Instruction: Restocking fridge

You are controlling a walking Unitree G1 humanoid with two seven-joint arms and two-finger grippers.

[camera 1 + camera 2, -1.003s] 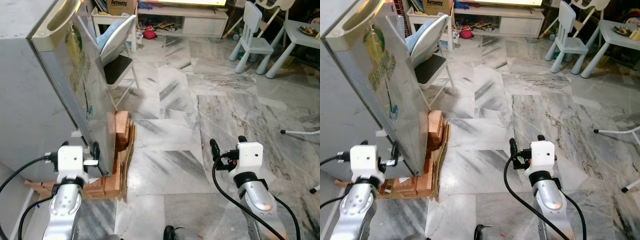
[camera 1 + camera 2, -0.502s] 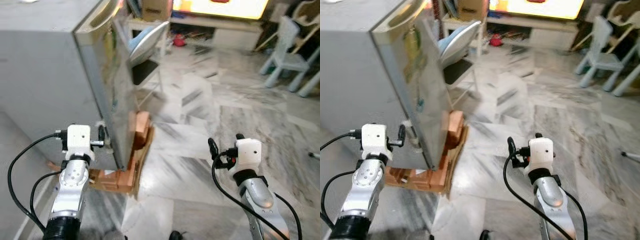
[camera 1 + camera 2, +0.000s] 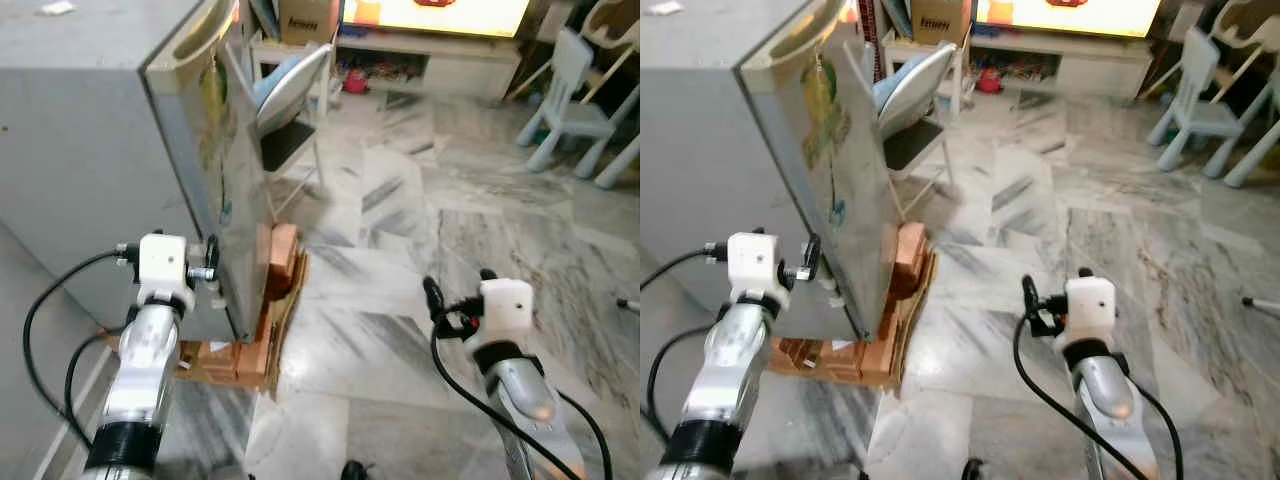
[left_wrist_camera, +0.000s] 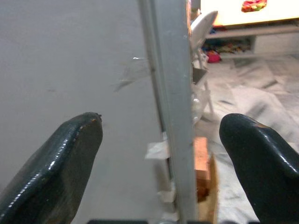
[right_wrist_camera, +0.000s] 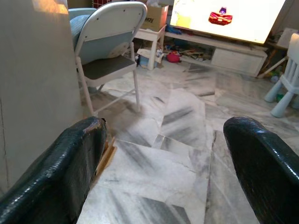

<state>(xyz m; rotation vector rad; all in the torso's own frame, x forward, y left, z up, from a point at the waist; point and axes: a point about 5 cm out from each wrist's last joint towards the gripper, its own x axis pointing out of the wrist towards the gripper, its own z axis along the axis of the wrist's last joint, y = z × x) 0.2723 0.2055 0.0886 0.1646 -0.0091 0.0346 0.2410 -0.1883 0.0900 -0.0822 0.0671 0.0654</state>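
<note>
One fridge (image 3: 90,150), grey, standing just ahead of the left end effector (image 4: 159,154); its door (image 3: 835,180) is shut, the free edge passing between the two spread fingers, which straddle it without visibly pinching — judged a set-up for pulling or swinging the door so stock can go in. One marble floor (image 3: 400,260), grey-veined, running ahead of and below the right end effector (image 5: 163,154), which is released, fingers wide apart, holding nothing and well apart from the fridge; judged idle in reserve. One folding chair (image 5: 110,42), white frame with dark seat, beyond the fridge door and ahead of the right end effector. Two small pale children's chairs (image 3: 575,95), far ahead to the right. One stack of bricks and boards (image 3: 265,300) under the fridge's front corner, below the left end effector, apparently propping the cabinet level. No items for restocking can be made out.
</note>
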